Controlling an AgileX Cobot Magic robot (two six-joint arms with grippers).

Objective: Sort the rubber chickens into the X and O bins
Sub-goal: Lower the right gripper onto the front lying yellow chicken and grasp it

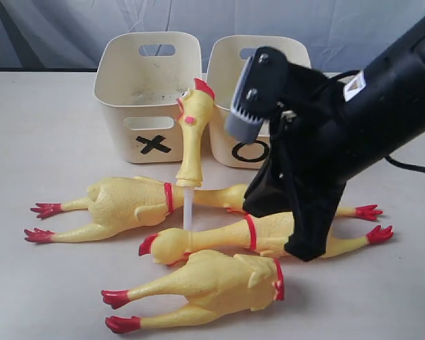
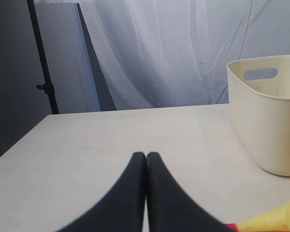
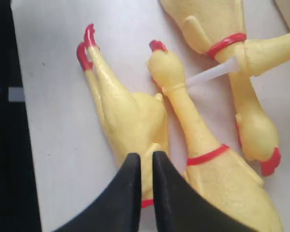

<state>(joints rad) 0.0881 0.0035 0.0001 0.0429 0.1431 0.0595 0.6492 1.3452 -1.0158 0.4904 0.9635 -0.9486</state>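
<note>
Lot: four yellow rubber pieces on the table [image 1: 49,127] in front of the bins; none seen inside a bin.
X bin [image 1: 120,85]: rear left, upright.
O bin [image 1: 223,92]: just beside it on the right, partly hidden by the right arm [image 1: 382,106].
Left chicken [image 1: 120,202]: on its side, feet outward, neck running toward the arm; head end hidden.
Middle chicken [image 1: 219,237]: whole, comb pointing left, body beneath the arm.
Headless chicken [image 1: 212,280]: nearest the camera, ends at its red neck band, just beside the middle one.
Head-and-neck piece [image 1: 193,134]: upright on a thin white stem [image 1: 188,212] among the bodies.
Right gripper [image 3: 146,157]: pointing down over the seam between the headless and middle bodies; jaws drawn almost together, only a slit between them, nothing held.
Left gripper [image 2: 146,155]: jaws pressed closed, empty, well above bare table near the X bin.
Hazard, jaws: lowering the right gripper as it stands would likely shove a body aside, not take it.
Hazard, crowding: with the bodies lying this close, a wide bite could catch two at once.
Hazard, stem: a brush from the arm would probably topple the upright piece.
Hazard, material: soft rubber may squash and slip out on the lift.
</note>
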